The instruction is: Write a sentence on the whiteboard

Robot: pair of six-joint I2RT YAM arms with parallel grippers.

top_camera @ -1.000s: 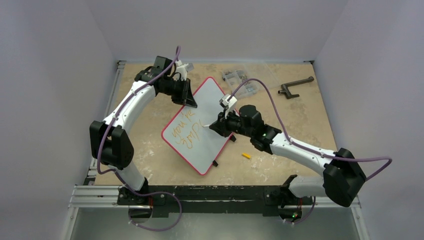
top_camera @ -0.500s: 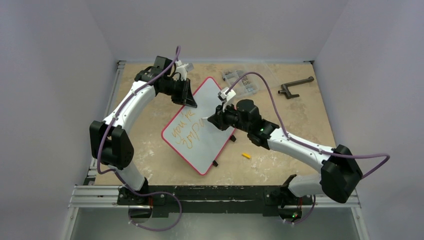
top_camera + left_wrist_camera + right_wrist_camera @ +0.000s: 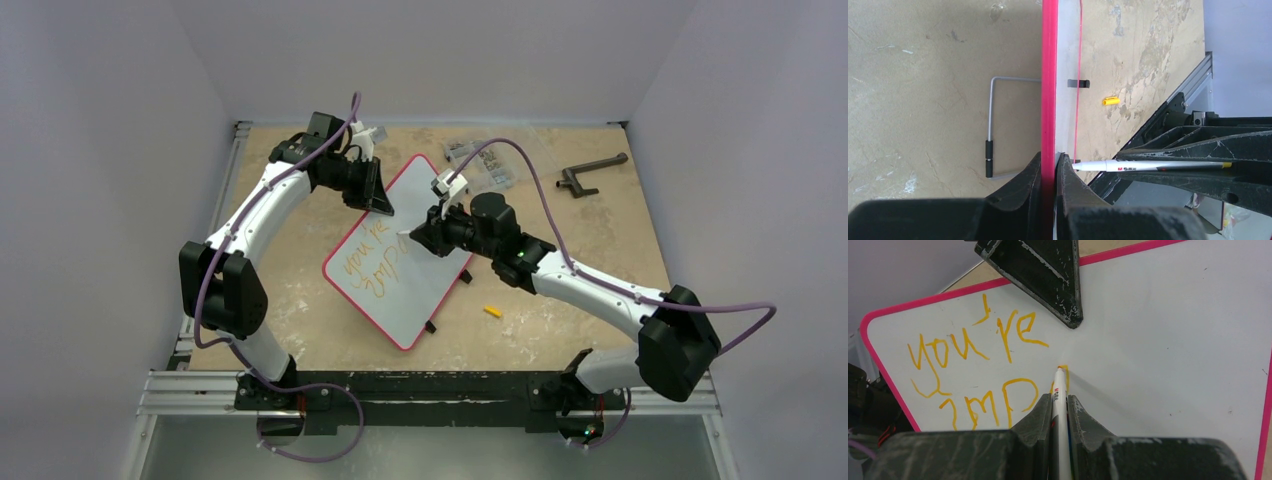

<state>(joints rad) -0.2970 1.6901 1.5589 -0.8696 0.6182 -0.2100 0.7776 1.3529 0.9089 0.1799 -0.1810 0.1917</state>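
The whiteboard (image 3: 422, 292) is a flat white rectangle with a thin red rim and rounded corners. It sits cornerwise in the middle of the bench (image 3: 560, 300), with small black tabs along its near right edge. Its far left edge is pinched between the left fingers (image 3: 1020, 187).

The sentence (image 3: 973, 347) is orange-yellow handwriting in slanted lines on the board's left part. The first line reads "you're". The second starts with what looks like "imp", then a short fresh stroke that a pen (image 3: 1060, 400) tip touches. The rest of the surface is bare white.
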